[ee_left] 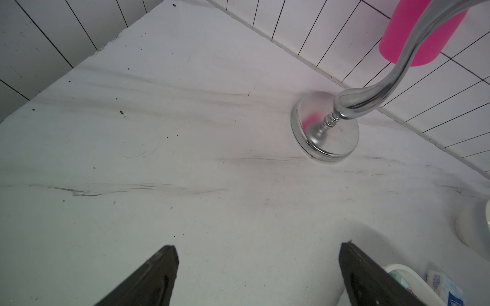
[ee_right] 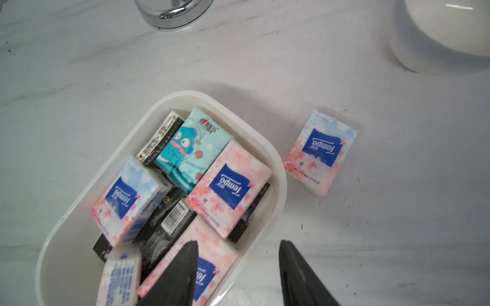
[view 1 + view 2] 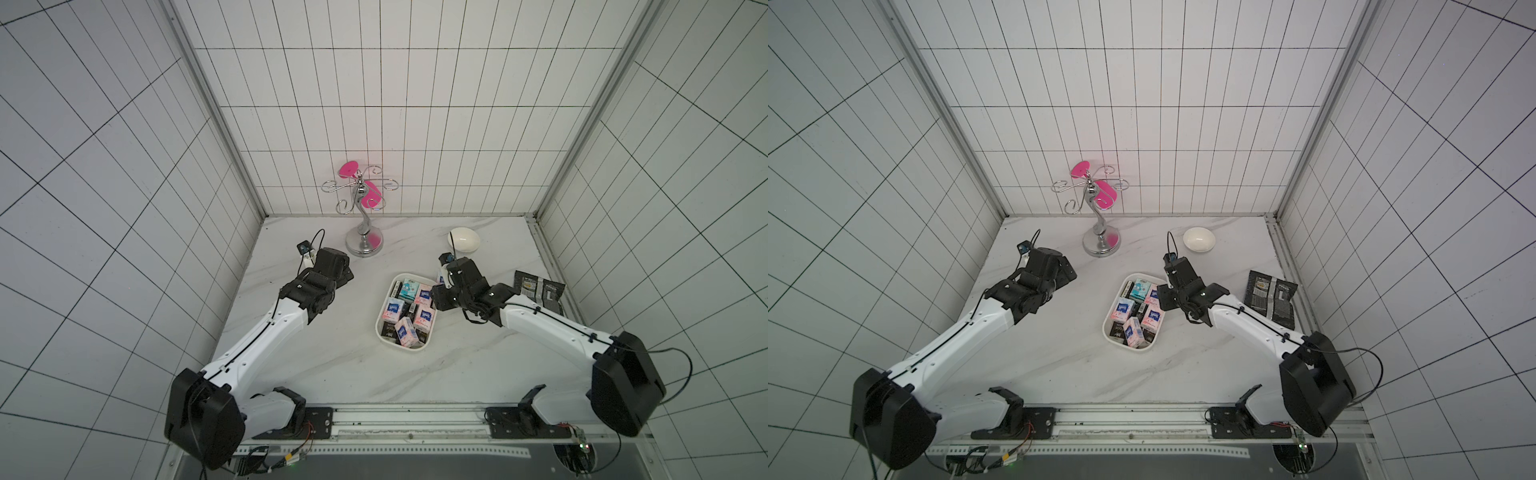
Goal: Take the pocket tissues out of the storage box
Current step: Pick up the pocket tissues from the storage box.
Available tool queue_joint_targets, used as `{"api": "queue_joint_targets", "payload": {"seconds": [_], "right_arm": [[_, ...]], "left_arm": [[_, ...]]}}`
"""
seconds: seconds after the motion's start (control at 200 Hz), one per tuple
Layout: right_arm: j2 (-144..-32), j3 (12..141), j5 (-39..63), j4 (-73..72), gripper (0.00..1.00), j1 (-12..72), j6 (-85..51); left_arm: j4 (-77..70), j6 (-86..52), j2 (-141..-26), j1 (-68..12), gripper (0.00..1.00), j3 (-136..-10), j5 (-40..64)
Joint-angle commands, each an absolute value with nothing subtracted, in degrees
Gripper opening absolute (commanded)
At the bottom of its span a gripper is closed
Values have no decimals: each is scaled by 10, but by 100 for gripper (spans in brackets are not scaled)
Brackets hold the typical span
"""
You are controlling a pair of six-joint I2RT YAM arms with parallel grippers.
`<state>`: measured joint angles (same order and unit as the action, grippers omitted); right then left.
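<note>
The storage box is a white shallow tub at mid-table, also seen in the right wrist view. It holds several pocket tissues: pink packs with blue labels, a teal one and black ones. One pink pack lies on the table just outside the box's far right corner. My right gripper is open and empty, straddling the box's rim, with one finger over a pink pack inside and the other over the table. My left gripper stands open over bare table, well left of the box.
A chrome stand with pink cups rises at the back, near the left gripper. A white bowl sits behind the box. Black foil pouches lie by the right wall. Tiled walls close three sides.
</note>
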<state>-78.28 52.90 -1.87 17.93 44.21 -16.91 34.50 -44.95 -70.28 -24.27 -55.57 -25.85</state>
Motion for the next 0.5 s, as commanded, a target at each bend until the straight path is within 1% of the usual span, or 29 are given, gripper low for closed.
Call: {"api": "queue_joint_targets", "payload": {"seconds": [0.0, 0.17, 0.495], "right_arm": [[-763, 521, -40, 221, 54, 485, -166], [-760, 506, -23, 205, 55, 543, -189], [-814, 509, -7, 170, 55, 590, -212]], "left_arm": [[339, -440, -701, -243, 98, -555, -266], [340, -439, -703, -243, 98, -553, -269], [344, -437, -706, -247, 98, -562, -270]]}}
